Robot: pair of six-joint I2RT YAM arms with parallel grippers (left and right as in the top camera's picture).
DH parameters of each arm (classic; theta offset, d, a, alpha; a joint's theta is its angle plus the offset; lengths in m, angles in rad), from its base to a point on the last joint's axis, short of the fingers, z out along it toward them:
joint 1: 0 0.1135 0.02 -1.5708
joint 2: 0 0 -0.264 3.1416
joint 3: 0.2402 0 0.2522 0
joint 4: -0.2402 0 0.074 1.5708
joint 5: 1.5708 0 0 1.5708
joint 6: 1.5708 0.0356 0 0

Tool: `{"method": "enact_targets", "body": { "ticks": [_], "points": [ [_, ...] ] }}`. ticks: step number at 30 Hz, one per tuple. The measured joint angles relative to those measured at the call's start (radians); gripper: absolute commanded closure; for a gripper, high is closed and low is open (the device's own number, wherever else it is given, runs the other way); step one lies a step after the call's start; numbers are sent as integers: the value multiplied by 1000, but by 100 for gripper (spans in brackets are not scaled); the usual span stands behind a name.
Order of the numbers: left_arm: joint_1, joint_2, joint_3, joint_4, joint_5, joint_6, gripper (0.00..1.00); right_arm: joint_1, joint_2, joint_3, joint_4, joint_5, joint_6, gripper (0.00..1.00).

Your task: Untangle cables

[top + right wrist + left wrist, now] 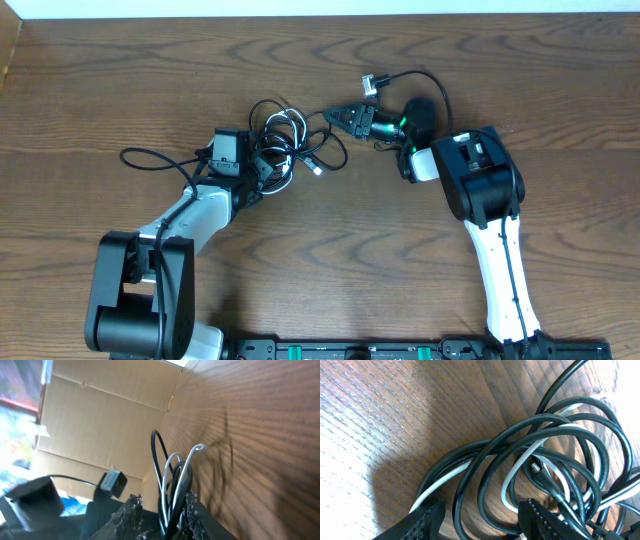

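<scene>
Three cables (283,140), one white and, as far as can be counted through the knot, two black, are pictured heaped in a tangle on a wooden table (110,70). Just left of the tangle, the left gripper (480,522) is held about half open. Its fingers (427,520) are set either side of black loops, which are not pinched. At the tangle's right edge, the right gripper (160,510) is seen part open around a few black and white strands leading out of the heap. One plug end is counted clear of the tangle: a white plug (317,168) just on its robot side. A hard pull from the right is judged likely to tighten the knot or drag the whole heap, since nothing is pinned on the left. Thin strands could also slip from the grip.
</scene>
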Motion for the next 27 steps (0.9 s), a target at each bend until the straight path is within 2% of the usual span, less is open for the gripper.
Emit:
{"method": "enact_targets", "body": {
  "ticks": [6,14,22,27],
  "points": [
    [0,0,0,0,0,0,45,7,1,0,0,-40,83,73],
    [0,0,0,0,1,0,45,36,5,2,16,-108,102,99],
    [0,0,0,0,0,0,46,31,16,17,193,-218,121,99],
    [0,0,0,-1,0,0,46,11,-3,19,196,-272,195,99]
  ]
}}
